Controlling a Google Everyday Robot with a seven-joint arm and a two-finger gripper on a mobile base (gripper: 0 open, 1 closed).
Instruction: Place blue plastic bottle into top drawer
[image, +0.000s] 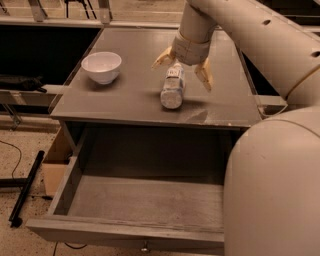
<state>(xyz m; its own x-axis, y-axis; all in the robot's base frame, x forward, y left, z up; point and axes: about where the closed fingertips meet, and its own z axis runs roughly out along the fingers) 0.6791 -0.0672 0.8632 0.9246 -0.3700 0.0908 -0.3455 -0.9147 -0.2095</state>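
The blue plastic bottle (173, 88) lies on its side on the grey cabinet top (125, 100), its base toward the front edge and its capped end under the wrist. My gripper (184, 68) hangs over that far end, open, one tan finger (163, 57) to the bottle's left and the other on its right, neither closed on it. Below, the top drawer (145, 200) stands pulled out toward the camera with nothing in it, its small metal knob (145, 247) at the front.
A white bowl (101, 67) sits on the cabinet top's left side. My large pale arm body (275, 190) covers the drawer's right end. A cardboard box (55, 165) and a black bar (27, 187) are on the floor at left.
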